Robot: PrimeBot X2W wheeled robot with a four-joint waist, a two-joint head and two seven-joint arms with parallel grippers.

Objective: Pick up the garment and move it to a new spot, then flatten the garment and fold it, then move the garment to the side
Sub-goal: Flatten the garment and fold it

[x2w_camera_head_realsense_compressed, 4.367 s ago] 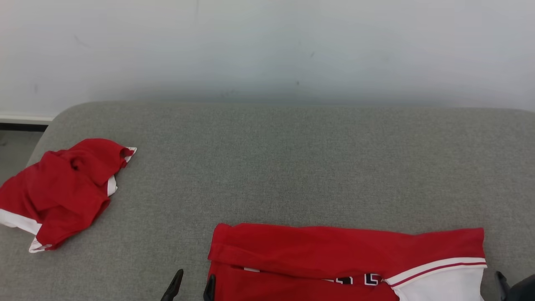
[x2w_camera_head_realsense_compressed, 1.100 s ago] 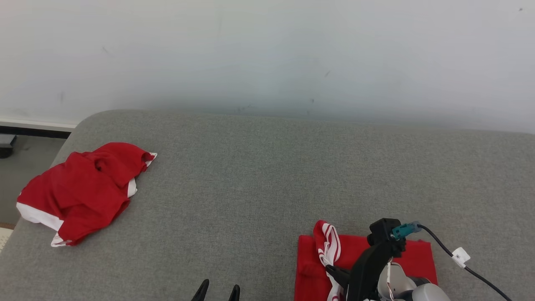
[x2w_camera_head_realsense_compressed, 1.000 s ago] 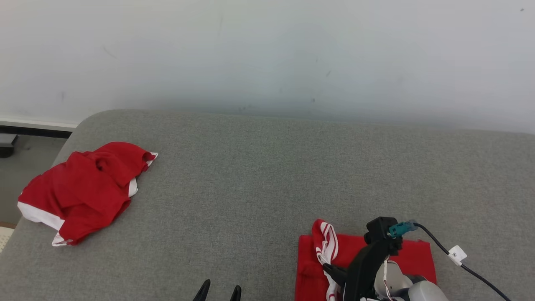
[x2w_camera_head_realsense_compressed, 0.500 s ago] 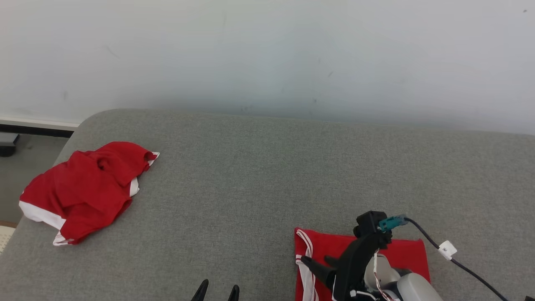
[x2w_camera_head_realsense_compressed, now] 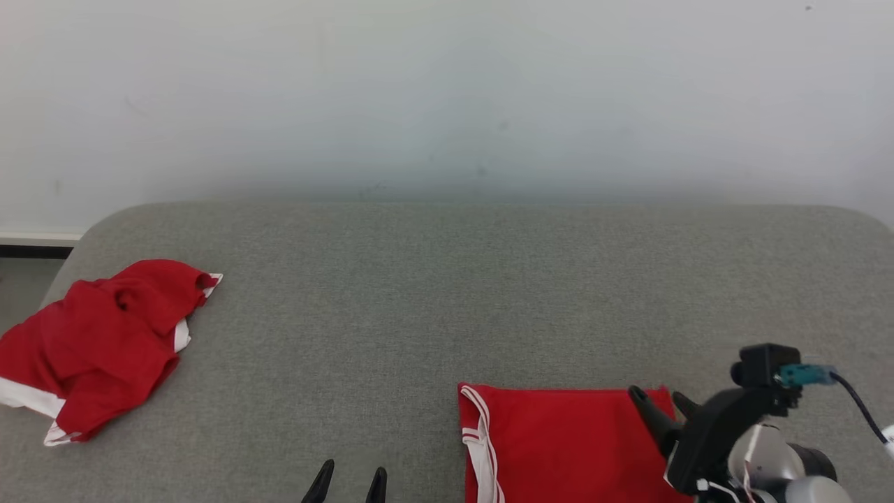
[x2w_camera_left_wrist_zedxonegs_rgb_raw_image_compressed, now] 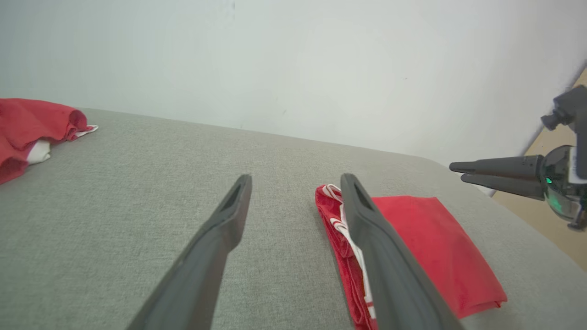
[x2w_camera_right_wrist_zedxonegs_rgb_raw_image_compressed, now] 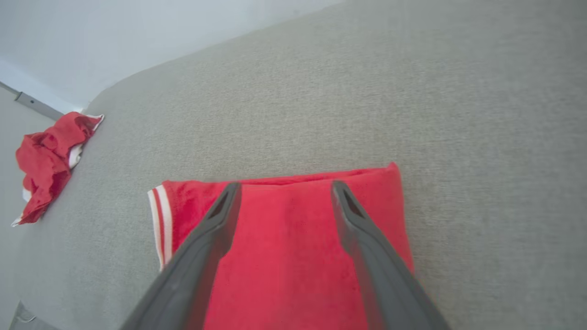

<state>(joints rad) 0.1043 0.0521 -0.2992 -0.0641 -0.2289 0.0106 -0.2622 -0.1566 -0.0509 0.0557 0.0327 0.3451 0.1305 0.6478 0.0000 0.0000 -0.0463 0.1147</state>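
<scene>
The folded red garment with white-striped trim lies flat at the front of the grey fabric cushion. The left gripper and right gripper gape, empty. Best to pinch all layers at 1 edge, then drag sideways.

Folded garment: near edge cut off by the head view's bottom — near right part hidden behind the right hand.
Left hand: just fingertips above the bottom edge.
Crumpled garment: left part cropped.

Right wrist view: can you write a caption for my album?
Open right gripper facing a folded red garment on a grey cushion.
</scene>
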